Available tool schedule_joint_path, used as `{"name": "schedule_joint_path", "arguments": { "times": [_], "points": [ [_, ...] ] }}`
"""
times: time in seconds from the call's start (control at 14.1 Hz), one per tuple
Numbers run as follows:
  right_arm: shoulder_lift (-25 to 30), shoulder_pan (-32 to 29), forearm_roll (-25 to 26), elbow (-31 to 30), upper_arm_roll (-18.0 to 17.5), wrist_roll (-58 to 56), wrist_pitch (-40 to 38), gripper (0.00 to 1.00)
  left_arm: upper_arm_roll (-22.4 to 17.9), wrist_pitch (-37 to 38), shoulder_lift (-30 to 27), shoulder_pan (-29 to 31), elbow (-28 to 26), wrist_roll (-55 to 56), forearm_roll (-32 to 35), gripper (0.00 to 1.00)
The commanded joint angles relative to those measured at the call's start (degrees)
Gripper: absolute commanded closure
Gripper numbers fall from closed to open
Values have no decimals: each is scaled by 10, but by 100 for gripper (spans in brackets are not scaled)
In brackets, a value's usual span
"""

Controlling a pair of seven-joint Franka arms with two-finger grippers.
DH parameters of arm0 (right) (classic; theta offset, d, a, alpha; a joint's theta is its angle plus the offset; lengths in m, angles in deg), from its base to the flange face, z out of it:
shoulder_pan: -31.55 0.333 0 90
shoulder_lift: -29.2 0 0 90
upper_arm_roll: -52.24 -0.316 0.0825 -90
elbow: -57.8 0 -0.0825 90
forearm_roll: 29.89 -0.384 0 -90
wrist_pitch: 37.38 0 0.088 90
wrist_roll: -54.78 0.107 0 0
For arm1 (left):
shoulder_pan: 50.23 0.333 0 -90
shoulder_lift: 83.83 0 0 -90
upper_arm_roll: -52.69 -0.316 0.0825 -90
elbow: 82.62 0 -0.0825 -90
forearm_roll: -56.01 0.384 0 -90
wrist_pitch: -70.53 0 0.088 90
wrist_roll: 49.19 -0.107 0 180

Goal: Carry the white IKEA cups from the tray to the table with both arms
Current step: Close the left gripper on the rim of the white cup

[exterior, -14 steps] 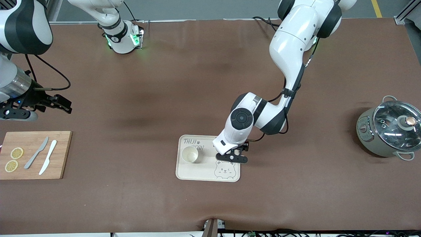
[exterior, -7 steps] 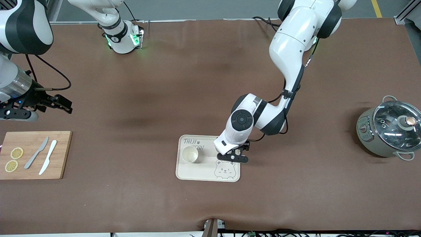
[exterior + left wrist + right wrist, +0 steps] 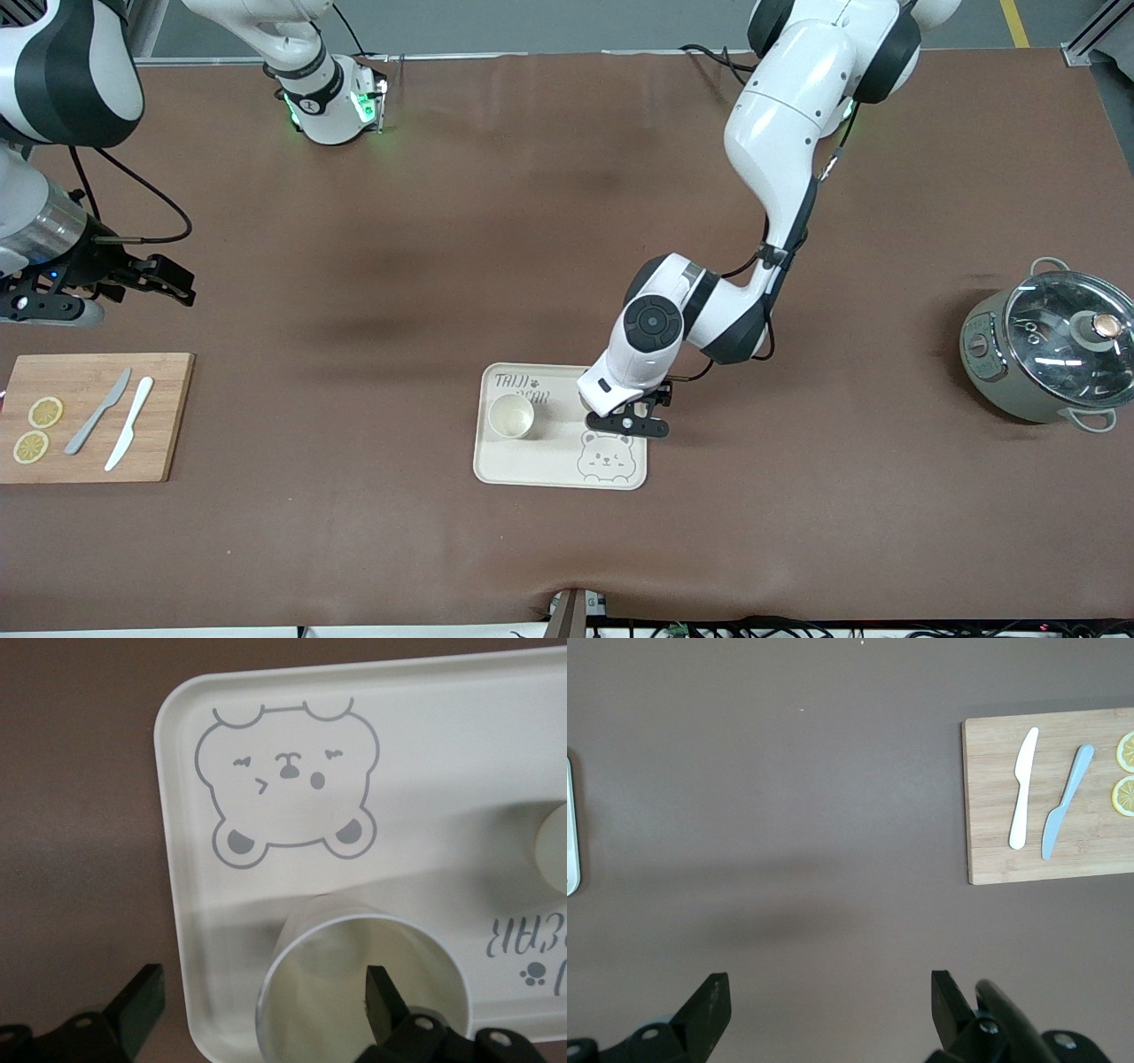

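Two cups (image 3: 511, 416) upright on tray (image 3: 532, 465) | left gripper (image 3: 257, 1010) released, straddling one's rim | right gripper (image 3: 824, 1010) released

High front view across the surface (image 3: 354, 549) toward the arm bases; wrist views straight down, left close over the tray (image 3: 425, 753), right higher, sharing its edge.

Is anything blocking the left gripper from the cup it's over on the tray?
Nothing visible. The left gripper is open right at the cup on the tray, one finger inside the rim, one outside. The other cup stands apart. The right gripper waits near the cutting board.
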State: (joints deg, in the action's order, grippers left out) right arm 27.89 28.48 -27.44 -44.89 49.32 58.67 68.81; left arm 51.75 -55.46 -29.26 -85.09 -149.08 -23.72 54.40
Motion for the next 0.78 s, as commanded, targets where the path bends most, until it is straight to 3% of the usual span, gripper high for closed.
{"name": "schedule_joint_path", "arguments": {
  "times": [0.0, 0.07, 0.14, 0.21, 0.43, 0.71],
  "points": [
    [-4, 3, -12, 8, 2, 1, 0, 0, -6, -8, -1, -3, -2, -1, -2, 6],
    [-4, 3, -12, 8, 2, 1, 0, 0, -6, -8, -1, -3, -2, 2, -2, 30],
    [-4, 3, -12, 8, 2, 1, 1, 0, -5, -8, -1, -3, -2, 4, -2, 65],
    [-4, 3, -12, 8, 2, 1, 1, 0, -5, -8, -2, -2, -2, 1, -2, 86],
    [-4, 3, -12, 8, 2, 1, 1, 0, -5, -8, -2, -2, -2, 2, -3, 100],
    [-6, 3, -12, 8, 2, 1, 1, 0, -5, -7, -3, -5, -2, 16, -3, 100]
  ]
}}
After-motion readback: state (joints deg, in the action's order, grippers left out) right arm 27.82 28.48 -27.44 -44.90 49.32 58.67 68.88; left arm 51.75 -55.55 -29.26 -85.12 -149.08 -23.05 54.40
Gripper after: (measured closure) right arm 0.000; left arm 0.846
